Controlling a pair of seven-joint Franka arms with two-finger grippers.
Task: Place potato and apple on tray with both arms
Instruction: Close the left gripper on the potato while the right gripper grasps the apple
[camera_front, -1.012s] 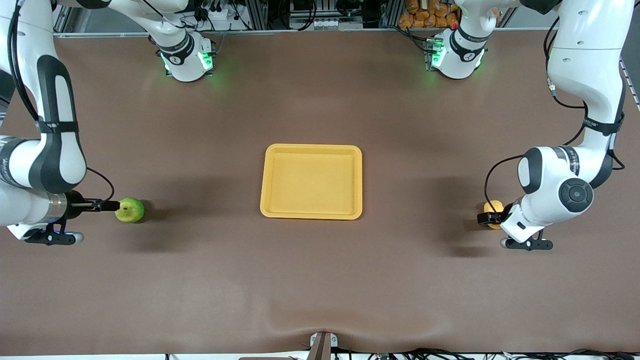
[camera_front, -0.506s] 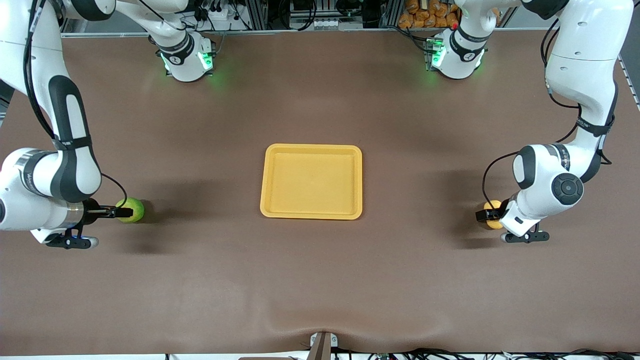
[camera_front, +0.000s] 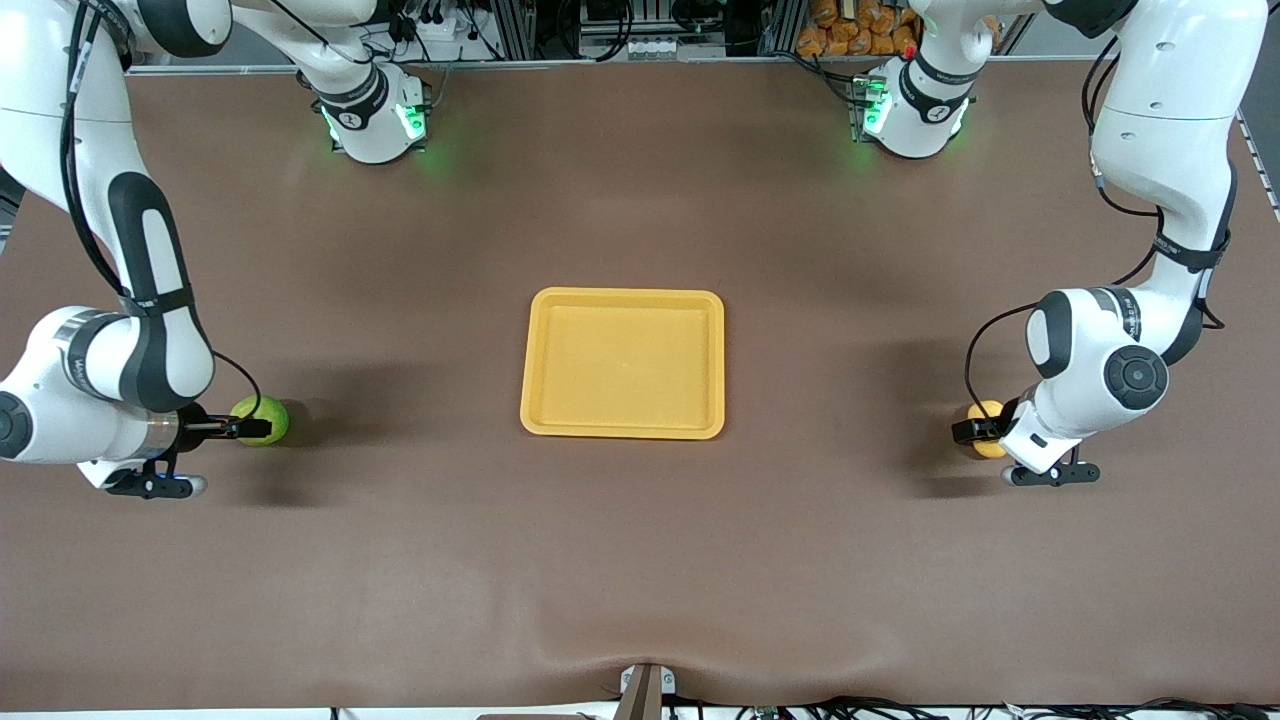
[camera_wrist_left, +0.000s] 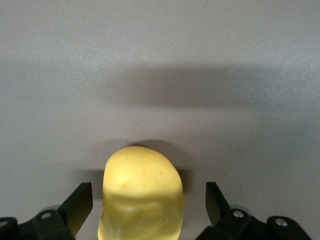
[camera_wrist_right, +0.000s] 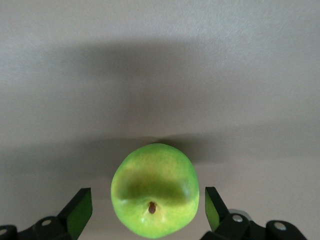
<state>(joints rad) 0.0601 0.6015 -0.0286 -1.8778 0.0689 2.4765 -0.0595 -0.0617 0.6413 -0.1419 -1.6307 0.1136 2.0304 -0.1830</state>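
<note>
Your potato (camera_front: 986, 413) lies on the table (camera_front: 640, 560) at the left arm's end, level with the near rim of the tray (camera_front: 622, 363) and well apart from it. In the left wrist view its long axis runs straight out from the left end effector (camera_wrist_left: 145, 202), rounded end pointing away from the wrist. That end effector's fingers (camera_wrist_left: 77, 205) stand open on either side of the potato, with a gap showing on each side. Your apple (camera_front: 262, 419) sits on the table at the right arm's end, also well apart from the tray; it is round, with no clear long axis, and in the right wrist view its dark stem dimple faces back toward the wrist camera. The right end effector (camera_wrist_right: 148, 210) brackets it with fingers (camera_wrist_right: 80, 210) spread and not touching the skin. The tray lies flat at the middle of the table, long sides running between the two arms' ends. The table's covering is plain brown, with a slight ripple along its near edge, and both arm bases show green lights at the table's top edge.
</note>
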